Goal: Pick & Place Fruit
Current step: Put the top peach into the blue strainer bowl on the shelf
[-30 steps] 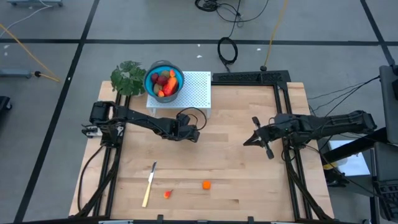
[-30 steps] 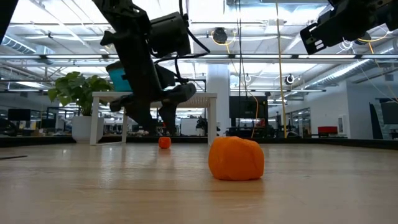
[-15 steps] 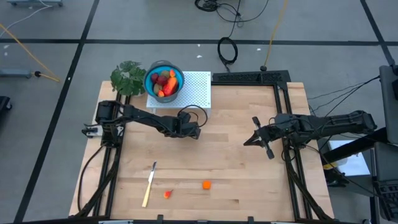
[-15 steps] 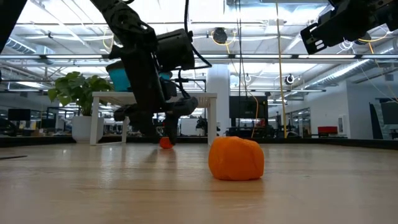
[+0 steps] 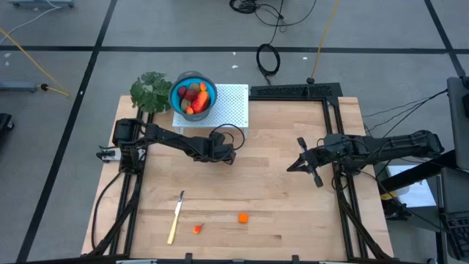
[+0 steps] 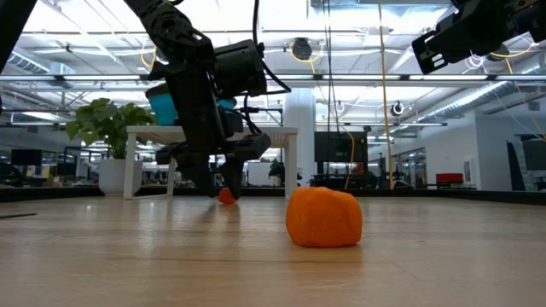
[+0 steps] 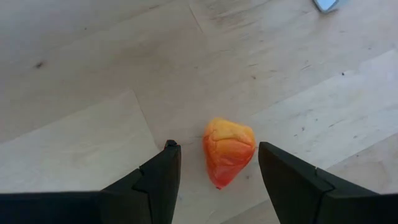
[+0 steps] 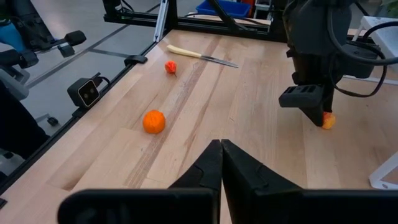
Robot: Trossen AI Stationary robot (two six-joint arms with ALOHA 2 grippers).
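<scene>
A red-orange fruit piece (image 7: pixel 228 151) lies on the wooden table (image 5: pixel 278 191) between the spread fingers of the left gripper (image 7: pixel 217 168), which is lowered to the tabletop with its jaws open and no contact visible on either side. Seen from above, that gripper (image 5: pixel 226 156) sits at about 11 o'clock from the table's middle, just at 6 o'clock of the white perforated stand (image 5: pixel 233 103). From the right wrist view, the same piece (image 8: pixel 327 120) peeks out at the tip of the left gripper (image 8: pixel 309 102).

Two more pieces lie well apart from it toward the 6 o'clock edge: a small orange fruit (image 5: pixel 242 218) and a smaller reddish one (image 5: pixel 196 229), which lies just at 3 o'clock of the yellow-handled knife (image 5: pixel 176 216). A blue bowl (image 5: pixel 193 94) on the stand at 12 o'clock holds several red and orange pieces, with a green plant (image 5: pixel 150 91) beside it at 9 o'clock.

The right gripper (image 5: pixel 305 164) hangs above the table at 3 o'clock, its fingers (image 8: pixel 239 167) pressed together on nothing.
</scene>
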